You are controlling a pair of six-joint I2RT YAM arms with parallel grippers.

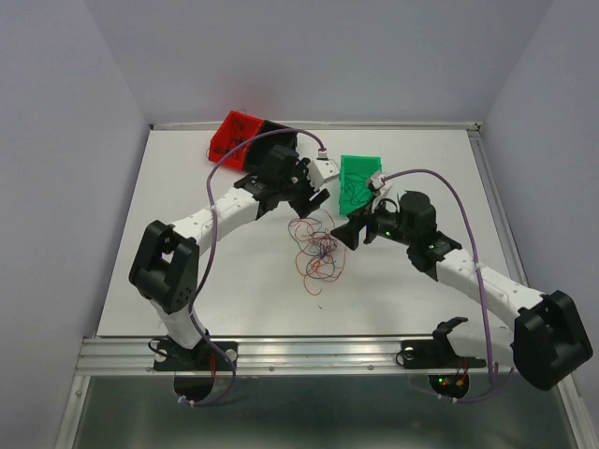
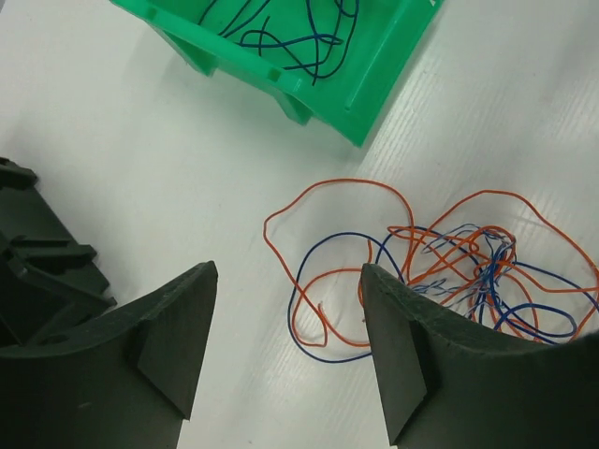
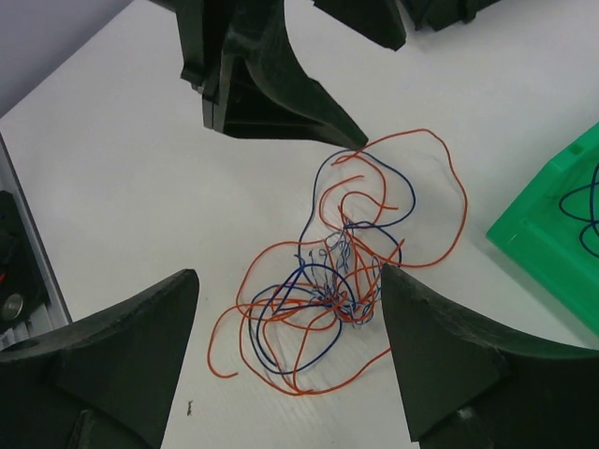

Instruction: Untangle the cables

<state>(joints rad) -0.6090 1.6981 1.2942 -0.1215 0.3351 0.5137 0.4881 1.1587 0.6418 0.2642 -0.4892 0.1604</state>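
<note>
The cables (image 1: 318, 248) are a knot of thin orange and blue wires lying on the white table between the two arms. My left gripper (image 1: 314, 201) hovers open at the tangle's far edge. In the left wrist view the left gripper (image 2: 288, 271) has an orange and a blue loop between its open jaws, and the knot (image 2: 477, 271) lies to the right. My right gripper (image 1: 351, 229) is open just right of the tangle. In the right wrist view the right gripper (image 3: 290, 273) is above the knot (image 3: 342, 299), empty. One of the left gripper's fingers (image 3: 271, 84) shows beyond it.
A green bin (image 1: 360, 182) holding several blue wires (image 2: 281, 37) stands behind the tangle, close to both grippers; its wall shows in the left wrist view (image 2: 365, 112) and the right wrist view (image 3: 552, 253). A red bin (image 1: 234, 136) sits at the far left edge.
</note>
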